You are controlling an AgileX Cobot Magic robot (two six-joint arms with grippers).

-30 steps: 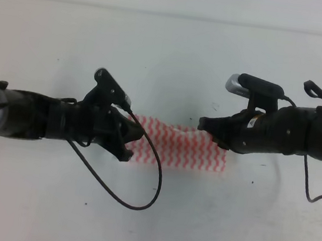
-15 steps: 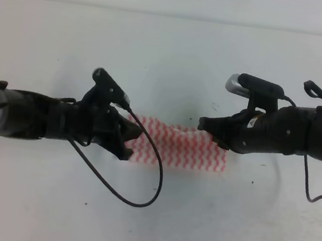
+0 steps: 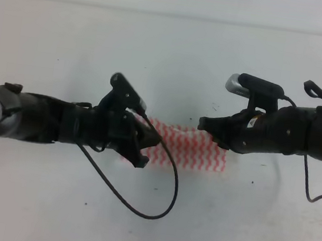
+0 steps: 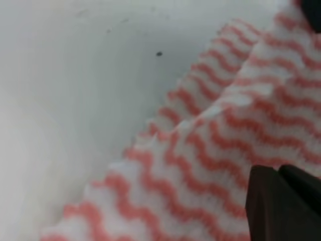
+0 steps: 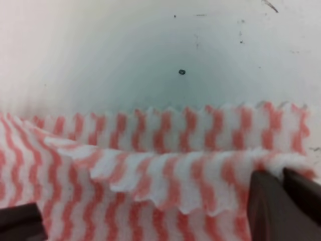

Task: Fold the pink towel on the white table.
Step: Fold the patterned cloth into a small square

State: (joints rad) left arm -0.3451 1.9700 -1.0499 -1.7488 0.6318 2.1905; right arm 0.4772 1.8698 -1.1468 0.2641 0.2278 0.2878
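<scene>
The pink towel (image 3: 195, 152) lies as a narrow striped band mid-table on the white table (image 3: 169, 56). My left gripper (image 3: 150, 145) covers the towel's left end and is shut on it. In the left wrist view the towel (image 4: 200, 150) rises in a rumpled fold toward dark fingers (image 4: 281, 206) at the lower right. My right gripper (image 3: 208, 131) sits at the towel's upper right corner. In the right wrist view a lifted layer of towel (image 5: 150, 175) runs into its closed fingers (image 5: 286, 201).
A black cable (image 3: 158, 206) loops from the left arm down over the tabletop in front of the towel. Thin wires (image 3: 317, 194) hang under the right arm. The table's back edge (image 3: 174, 16) runs across the top.
My left gripper has moved right, over more of the towel, so the visible band is shorter. The right arm has stayed still.
</scene>
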